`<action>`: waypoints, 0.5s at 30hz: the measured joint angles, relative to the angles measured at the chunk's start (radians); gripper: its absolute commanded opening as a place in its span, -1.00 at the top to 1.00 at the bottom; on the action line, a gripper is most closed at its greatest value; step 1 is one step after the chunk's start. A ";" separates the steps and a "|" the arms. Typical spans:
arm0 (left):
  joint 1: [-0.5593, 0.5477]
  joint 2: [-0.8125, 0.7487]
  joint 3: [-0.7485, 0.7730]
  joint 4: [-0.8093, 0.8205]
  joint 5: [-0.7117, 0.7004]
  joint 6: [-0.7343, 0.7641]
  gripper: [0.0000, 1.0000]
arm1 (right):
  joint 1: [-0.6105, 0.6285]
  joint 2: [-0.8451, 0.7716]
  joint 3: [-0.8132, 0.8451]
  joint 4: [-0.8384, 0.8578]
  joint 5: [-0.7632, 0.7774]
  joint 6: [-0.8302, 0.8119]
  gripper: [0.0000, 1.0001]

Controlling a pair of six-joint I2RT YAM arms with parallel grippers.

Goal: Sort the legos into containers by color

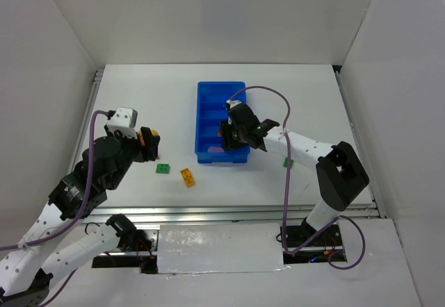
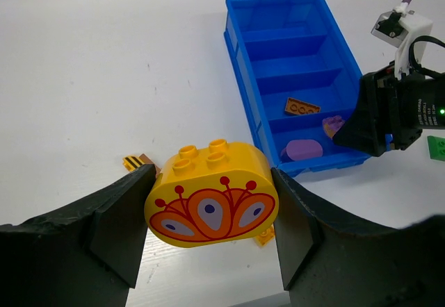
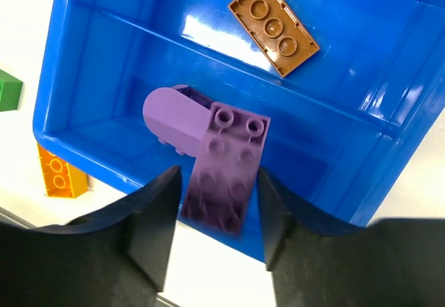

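Observation:
My left gripper (image 2: 212,213) is shut on a big yellow rounded lego (image 2: 212,196) with an orange flower print, held above the table left of the blue tray (image 2: 240,57). Over the tray's nearest compartment my right gripper (image 3: 219,213) stands slightly open. A purple studded lego (image 3: 226,168) hangs tilted and blurred between its fingers, with a thin gap on each side. Below it a rounded purple lego (image 3: 174,116) lies in that compartment. A brown lego (image 3: 274,26) lies in the compartment behind. Green (image 1: 163,169) and orange (image 1: 188,176) legos lie on the table.
A striped yellow-and-brown lego (image 2: 135,161) lies on the table by my left fingers. Another green lego (image 1: 288,162) sits right of the tray under the right arm. The tray's two far compartments (image 2: 285,22) hold nothing. White walls enclose the table on three sides.

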 measured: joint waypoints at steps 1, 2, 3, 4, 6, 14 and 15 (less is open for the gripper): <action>0.000 0.000 0.000 0.000 0.003 0.000 1.00 | 0.000 0.000 0.000 0.000 0.000 0.000 -0.20; 0.000 0.000 0.000 0.000 0.007 0.000 1.00 | 0.000 0.000 0.000 0.000 0.001 0.000 -0.24; 0.000 0.000 0.000 0.000 0.009 0.000 1.00 | 0.001 0.000 0.002 -0.001 0.002 0.000 -0.26; 0.000 0.000 0.000 0.000 0.011 0.000 1.00 | 0.002 0.000 0.003 0.000 0.002 -0.002 -0.31; 0.000 0.000 0.000 0.000 0.014 0.000 1.00 | 0.002 0.000 0.005 0.000 0.002 -0.003 -0.38; 0.000 0.002 0.000 0.001 0.044 -0.010 1.00 | 0.013 -0.083 -0.013 0.006 0.005 0.005 -0.41; 0.000 0.002 0.000 0.003 0.066 -0.016 1.00 | 0.017 -0.133 -0.032 0.021 -0.009 0.008 -0.45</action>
